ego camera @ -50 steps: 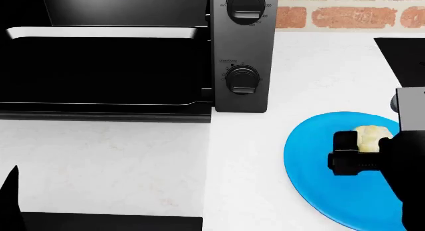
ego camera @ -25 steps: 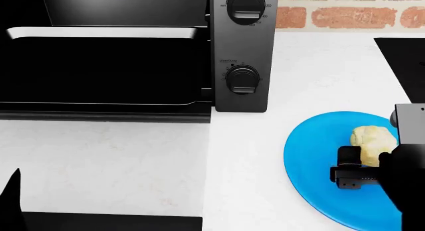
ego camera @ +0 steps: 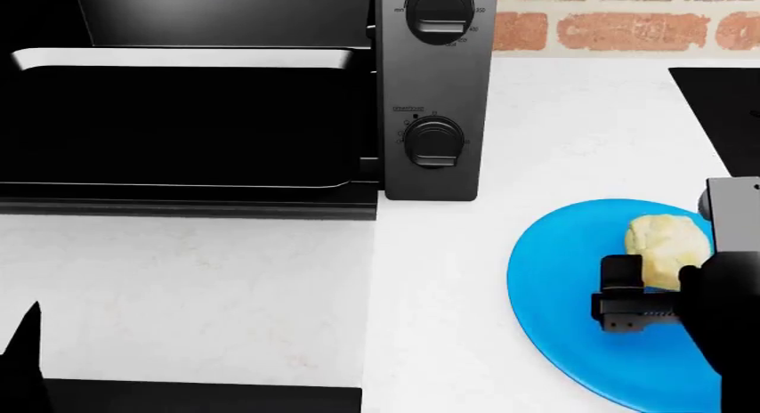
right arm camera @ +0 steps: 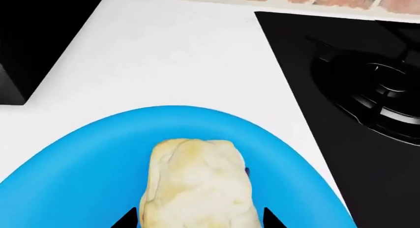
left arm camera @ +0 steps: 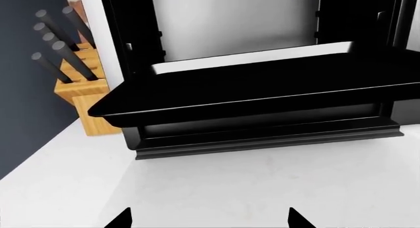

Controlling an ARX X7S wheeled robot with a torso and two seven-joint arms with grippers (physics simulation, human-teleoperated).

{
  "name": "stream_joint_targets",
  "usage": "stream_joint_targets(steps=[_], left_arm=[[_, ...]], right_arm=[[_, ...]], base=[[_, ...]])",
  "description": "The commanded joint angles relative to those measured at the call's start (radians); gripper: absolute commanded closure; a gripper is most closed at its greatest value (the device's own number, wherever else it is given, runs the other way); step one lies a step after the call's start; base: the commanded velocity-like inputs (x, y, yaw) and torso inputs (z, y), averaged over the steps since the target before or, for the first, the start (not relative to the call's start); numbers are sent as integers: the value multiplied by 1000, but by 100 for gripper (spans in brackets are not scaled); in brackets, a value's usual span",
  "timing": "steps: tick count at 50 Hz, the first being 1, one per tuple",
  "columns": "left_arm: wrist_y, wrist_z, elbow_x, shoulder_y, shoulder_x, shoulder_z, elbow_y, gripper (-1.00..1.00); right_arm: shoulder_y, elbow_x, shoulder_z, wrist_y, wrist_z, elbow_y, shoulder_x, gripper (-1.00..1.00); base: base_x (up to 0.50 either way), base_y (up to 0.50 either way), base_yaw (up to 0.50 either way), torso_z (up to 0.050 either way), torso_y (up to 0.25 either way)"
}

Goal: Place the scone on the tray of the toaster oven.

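The scone (ego camera: 667, 242) is held just above a round blue plate (ego camera: 558, 279) at the right; it also shows in the right wrist view (right arm camera: 196, 181). My right gripper (right arm camera: 200, 219) is closed on the scone, with its fingertips on either side of the scone's near end; in the head view (ego camera: 659, 279) it sits over the plate. The black tray (ego camera: 178, 119) rests in the open toaster oven (ego camera: 433, 93) and also shows in the left wrist view (left arm camera: 262, 75). My left gripper (left arm camera: 208, 219) is open and empty above the white counter in front of the oven door.
A black stovetop (right arm camera: 354, 75) lies right of the plate. A wooden knife block (left arm camera: 78, 95) stands beside the oven. The oven's drop-down door (ego camera: 178, 204) hangs open toward me. White counter (ego camera: 238, 297) lies between door and plate. A brick wall (ego camera: 629, 21) runs behind.
My right gripper has gone down to the scone, gripped it and begun to lift it. The scone is rising from the plate. The left arm has barely moved.
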Motion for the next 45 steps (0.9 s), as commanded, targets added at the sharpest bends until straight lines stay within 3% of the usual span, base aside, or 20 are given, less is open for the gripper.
stream_joint_targets(steps=[1,24,45], left_arm=[[5,-3,1,1,-1,8,-2,-100],[13,4,-16,14,-17,-13,-3,-100],[24,-7,-11,12,-8,11,-8,-100]], right_arm=[[-5,-29,-11,-14,-7,-73,22,100],[184,213,49,370,72,-491,61,100],[383,445,74,566,50,-537,-36,100]], base=[[0,0,0,0,0],[0,0,0,0,0],[0,0,0,0,0]])
